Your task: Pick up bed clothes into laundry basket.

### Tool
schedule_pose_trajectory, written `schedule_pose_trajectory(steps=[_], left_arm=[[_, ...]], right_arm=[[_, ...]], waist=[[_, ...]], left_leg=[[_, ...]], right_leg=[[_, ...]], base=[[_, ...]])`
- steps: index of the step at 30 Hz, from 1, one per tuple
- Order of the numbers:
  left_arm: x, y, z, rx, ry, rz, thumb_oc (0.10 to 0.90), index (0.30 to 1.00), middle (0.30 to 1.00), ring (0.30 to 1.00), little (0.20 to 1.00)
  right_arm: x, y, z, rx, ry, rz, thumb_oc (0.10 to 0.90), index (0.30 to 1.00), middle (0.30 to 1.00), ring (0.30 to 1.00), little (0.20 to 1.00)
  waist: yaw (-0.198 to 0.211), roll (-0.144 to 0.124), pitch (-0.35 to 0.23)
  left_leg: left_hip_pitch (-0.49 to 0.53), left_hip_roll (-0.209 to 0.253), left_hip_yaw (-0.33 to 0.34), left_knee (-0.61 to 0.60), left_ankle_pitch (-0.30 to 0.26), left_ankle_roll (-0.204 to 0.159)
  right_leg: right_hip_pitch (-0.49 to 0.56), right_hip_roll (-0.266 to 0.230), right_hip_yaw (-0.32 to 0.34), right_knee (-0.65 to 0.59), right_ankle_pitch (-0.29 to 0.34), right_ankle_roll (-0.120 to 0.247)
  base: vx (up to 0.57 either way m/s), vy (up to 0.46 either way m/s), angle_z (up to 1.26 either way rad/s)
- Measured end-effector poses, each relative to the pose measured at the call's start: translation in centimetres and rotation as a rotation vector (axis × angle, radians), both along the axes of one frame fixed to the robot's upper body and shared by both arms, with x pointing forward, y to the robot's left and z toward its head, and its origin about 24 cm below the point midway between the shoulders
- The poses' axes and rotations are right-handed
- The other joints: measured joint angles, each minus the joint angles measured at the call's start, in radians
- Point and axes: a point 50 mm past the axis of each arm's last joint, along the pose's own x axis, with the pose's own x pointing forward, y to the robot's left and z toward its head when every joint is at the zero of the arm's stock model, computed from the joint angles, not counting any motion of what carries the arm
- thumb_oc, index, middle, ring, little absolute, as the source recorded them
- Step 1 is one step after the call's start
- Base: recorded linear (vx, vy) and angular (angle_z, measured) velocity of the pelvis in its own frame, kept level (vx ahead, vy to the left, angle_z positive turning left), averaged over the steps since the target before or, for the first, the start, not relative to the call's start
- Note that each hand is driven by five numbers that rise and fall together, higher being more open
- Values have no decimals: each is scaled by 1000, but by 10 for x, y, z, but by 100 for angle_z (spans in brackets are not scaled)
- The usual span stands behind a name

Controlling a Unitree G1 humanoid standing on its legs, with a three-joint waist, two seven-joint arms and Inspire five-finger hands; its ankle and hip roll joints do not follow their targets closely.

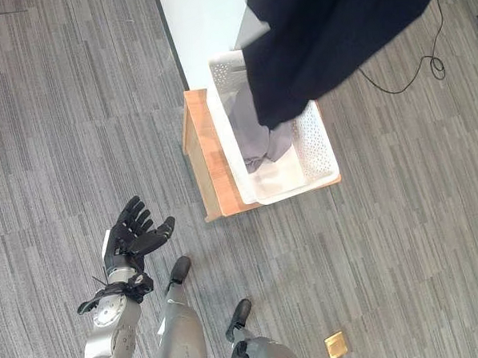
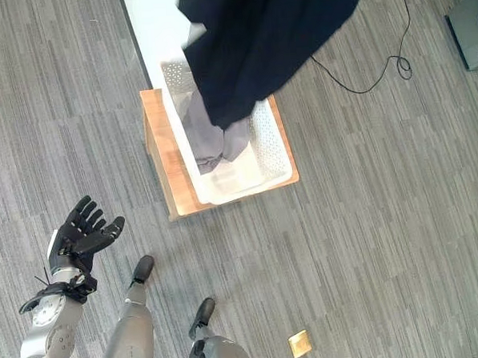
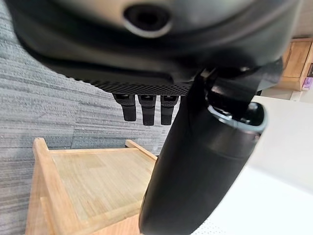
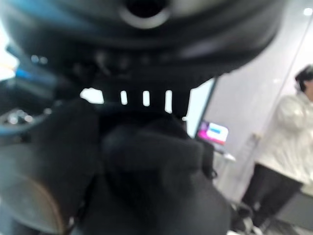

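Dark garment (image 1: 328, 38) hangs over white laundry basket (image 1: 322, 154), lower edge inside w/ grey cloth (image 1: 257, 134). Basket sits on wooden stand (image 1: 206, 161) beside white table. Right wrist view: right hand (image 4: 122, 73) fingers closed on dark fabric; a person (image 4: 281, 156) behind. Left hand (image 1: 133, 233) fingers spread, well apart over open floor.

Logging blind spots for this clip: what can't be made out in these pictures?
- Right hand: right wrist view, fingers curled on dark cloth, but blurred; the grip itself is unclear.
- Dark garment: eye views, its top is cut off by the upper edge, so what holds it is not seen.
- White basket: the garment hides its far end; grey cloth lies partly under it.
- Left hand: open, holds nothing.
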Motion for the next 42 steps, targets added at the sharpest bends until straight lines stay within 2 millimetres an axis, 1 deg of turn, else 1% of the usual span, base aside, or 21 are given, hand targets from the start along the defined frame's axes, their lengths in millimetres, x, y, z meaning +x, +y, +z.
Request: schedule_pose_trajectory(steps=[1, 3, 15, 21, 24, 28, 29, 31, 33, 34, 36, 37, 39, 42], left_arm=[[0, 2, 2, 8, -7, 1, 800, 900, 900, 900, 900], [0, 3, 3, 16, -10, 2, 800, 900, 900, 900, 900], [-11, 8, -5, 25, 27, 15, 800, 900, 900, 900, 900], [-10, 8, -5, 27, 26, 14, 800, 900, 900, 900, 900], [-11, 8, -5, 27, 27, 14, 800, 900, 900, 900, 900], [-11, 9, -5, 30, 28, 15, 800, 900, 900, 900, 900], [-11, 9, -5, 30, 28, 15, 800, 900, 900, 900, 900], [-13, 11, -6, 36, 34, 20, 800, 900, 900, 900, 900], [-14, 12, -6, 37, 36, 26, 800, 900, 900, 900, 900], [-14, 12, -6, 35, 35, 32, 800, 900, 900, 900, 900], [-13, 11, -5, 35, 34, 31, 800, 900, 900, 900, 900], [-13, 12, -5, 36, 35, 38, 800, 900, 900, 900, 900], [-13, 12, -5, 35, 34, 40, 800, 900, 900, 900, 900], [-13, 12, -4, 36, 32, 40, 800, 900, 900, 900, 900]], right_arm=[[0, 0, 0, 4, 2, 6, 400, 300, 300, 300, 300], [0, 0, 0, 4, 4, 7, 400, 300, 300, 300, 300], [4, -1, -6, 1, 29, 1, 400, 300, 300, 300, 300], [7, -2, -11, 0, 44, -3, 400, 300, 300, 300, 300], [15, -6, -23, -1, 84, -16, 400, 300, 300, 300, 300], [28, -14, -47, 9, 148, -37, 400, 300, 300, 300, 300], [28, -14, -47, 9, 148, -37, 400, 300, 300, 300, 300], [38, -21, -69, 3, 215, -70, 400, 300, 300, 300, 300], [41, -25, -79, 6, 246, -79, 400, 300, 300, 300, 300], [44, -28, -87, 15, 270, -88, 400, 300, 300, 300, 300], [46, -33, -95, 46, 292, -90, 400, 300, 300, 300, 300], [48, -34, -101, 48, 316, -103, 400, 300, 300, 300, 300], [49, -35, -111, 60, 341, -105, 400, 300, 300, 300, 300], [53, -33, -120, 63, 377, -95, 400, 300, 300, 300, 300]], waist=[[-10, -7, 1], [-16, -13, 3], [-13, -13, 3], [-13, -13, 3], [-12, -13, 3], [-10, -11, 3], [-10, -11, 3], [-7, -5, 7], [-4, -1, 10], [1, 9, 18], [12, 24, 29], [16, 37, 39], [21, 52, 50], [25, 64, 58]], left_leg=[[0, -1, -3, 4, 0, 0], [0, -1, -2, 7, 0, 0], [-2, -1, 0, 13, 2, -4], [-2, -1, 1, 13, 2, -4], [-2, -1, 1, 13, 2, -4], [-17, -2, 1, 15, 2, -4], [-17, -2, 1, 15, 2, -4], [-27, -4, 0, 14, 4, -6], [-28, -4, -1, 14, 4, -6], [-31, -3, -1, 14, 4, -6], [-34, -2, 2, 14, 4, -6], [-34, -2, 1, 14, 4, -6], [-36, -2, 0, 14, 4, -6], [-46, -1, 1, 14, 4, -6]], right_leg=[[4, 1, -1, 0, 0, 0], [4, 0, 1, 0, 0, 0], [6, 0, 2, 0, 0, 0], [4, -1, 2, 0, 0, 0], [4, -1, 3, 0, 0, 0], [-9, -2, 1, 0, 0, 0], [-9, -2, 1, 0, 0, 0], [-17, -3, 1, 0, 0, -1], [-19, -3, 1, 0, 0, -1], [-23, -2, 1, 0, 0, -1], [-28, -2, 2, 0, 1, -1], [-27, -1, 2, 0, 1, -1], [-28, -1, 2, 0, 1, -1], [-40, 0, 2, 0, 1, -1]], base=[[0, 0, 0], [-6, -3, -2], [-1, 0, 0], [0, 0, 0], [0, 0, 0], [0, 0, 0], [0, 0, 0], [0, 0, 0], [0, 0, 0], [0, 0, 0], [-3, -2, -2], [0, 0, 0], [0, 0, 0], [0, 0, 0]])
